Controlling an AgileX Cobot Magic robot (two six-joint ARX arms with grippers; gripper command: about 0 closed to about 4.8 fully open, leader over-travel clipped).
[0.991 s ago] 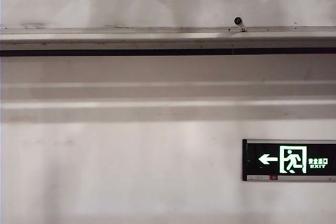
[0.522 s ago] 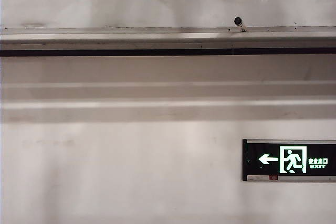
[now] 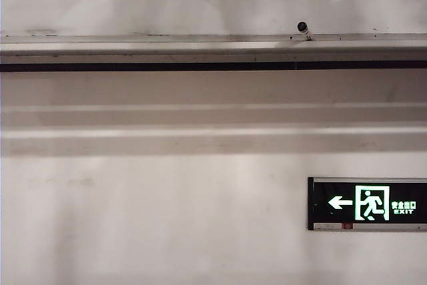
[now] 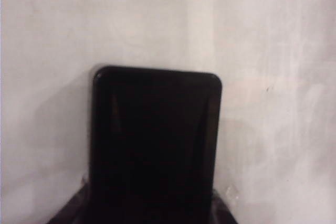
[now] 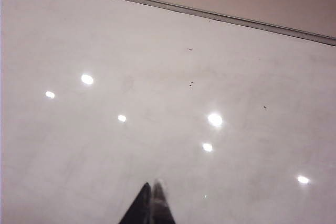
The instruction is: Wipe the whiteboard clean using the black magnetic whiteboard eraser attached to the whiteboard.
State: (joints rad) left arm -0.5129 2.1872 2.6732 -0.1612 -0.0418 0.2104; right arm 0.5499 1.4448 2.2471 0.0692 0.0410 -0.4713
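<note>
The whiteboard (image 3: 213,5) is a glossy white panel along the top of the exterior view, and neither gripper appears there. In the left wrist view the black eraser (image 4: 155,140) lies flat against the whiteboard (image 4: 262,51), which carries faint grey smears. My left gripper (image 4: 152,205) is shut on the eraser, its dark fingers (image 4: 71,214) flanking the eraser's near end. In the right wrist view my right gripper (image 5: 151,191) is shut on nothing, its tips pointing at the whiteboard (image 5: 157,77) with round light spots.
A pale metal rail (image 3: 200,48) runs under the whiteboard, with a small dark round object (image 3: 303,28) on it. Below is a matte white wall with a green exit sign (image 3: 367,203). The board's frame edge (image 5: 210,15) crosses the right wrist view.
Faint dark reflections in the top middle of the whiteboard have shifted and faded. Rail, wall and sign are unchanged.
</note>
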